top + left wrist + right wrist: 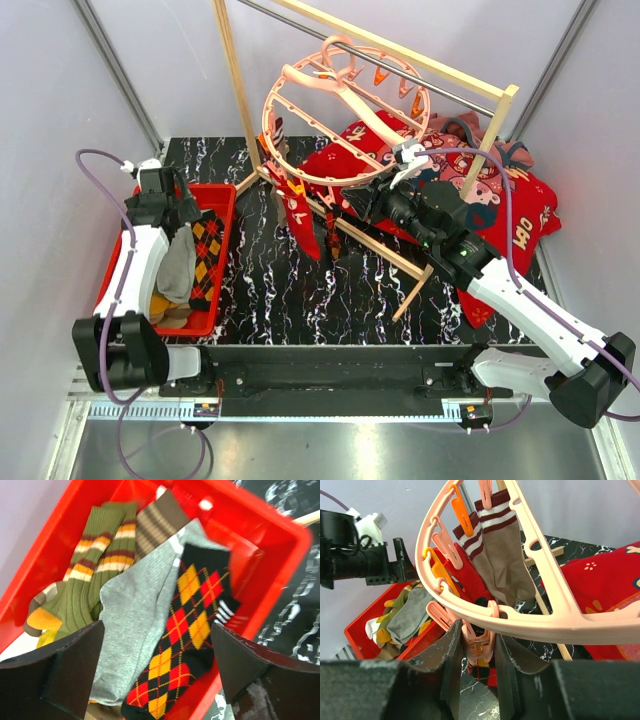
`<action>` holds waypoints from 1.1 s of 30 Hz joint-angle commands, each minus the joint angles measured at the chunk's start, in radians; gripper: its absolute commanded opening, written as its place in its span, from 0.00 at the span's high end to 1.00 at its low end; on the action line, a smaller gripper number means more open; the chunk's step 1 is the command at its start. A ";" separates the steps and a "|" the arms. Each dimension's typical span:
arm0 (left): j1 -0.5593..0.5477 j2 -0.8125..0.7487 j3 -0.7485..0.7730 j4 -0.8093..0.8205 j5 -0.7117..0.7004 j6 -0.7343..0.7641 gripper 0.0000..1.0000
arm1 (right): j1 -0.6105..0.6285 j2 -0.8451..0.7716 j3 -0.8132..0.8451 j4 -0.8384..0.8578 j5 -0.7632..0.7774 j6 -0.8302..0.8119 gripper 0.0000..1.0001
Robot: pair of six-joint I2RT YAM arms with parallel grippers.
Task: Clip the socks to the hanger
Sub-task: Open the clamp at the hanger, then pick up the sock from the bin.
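The salmon-pink ring hanger (345, 120) hangs from the rack rod. A brown striped sock (502, 565), a red sock (470, 577) and a dark argyle sock (487, 672) dangle from its clips. My right gripper (479, 642) is shut on a pink clip (480, 647) under the ring's rim, and the argyle sock hangs just below that clip. My left gripper (156, 630) is open above the red bin (250, 570), with nothing between its fingers. Under it lie a grey sock (135, 625), an argyle sock (187, 630), olive striped socks (95, 570) and a brown striped one (155, 525).
The pale wooden rack frame (240, 100) stands across the back, one of its bars slanting over the black marbled table (300, 290). A big red cartoon-printed cloth (500, 210) lies at the right, under my right arm. The red bin (225, 250) sits at the left edge.
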State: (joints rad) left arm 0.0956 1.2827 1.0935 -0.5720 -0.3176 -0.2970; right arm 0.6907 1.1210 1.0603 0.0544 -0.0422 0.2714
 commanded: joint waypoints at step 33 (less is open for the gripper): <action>-0.010 0.787 0.493 -0.190 0.114 0.028 0.86 | -0.005 -0.007 -0.010 0.033 -0.007 -0.052 1.00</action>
State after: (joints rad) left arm 0.0875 2.0563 1.5631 -0.7357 -0.1555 -0.2932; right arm 0.6907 1.1130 1.0523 0.0559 -0.0441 0.2234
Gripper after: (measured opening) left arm 0.229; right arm 0.327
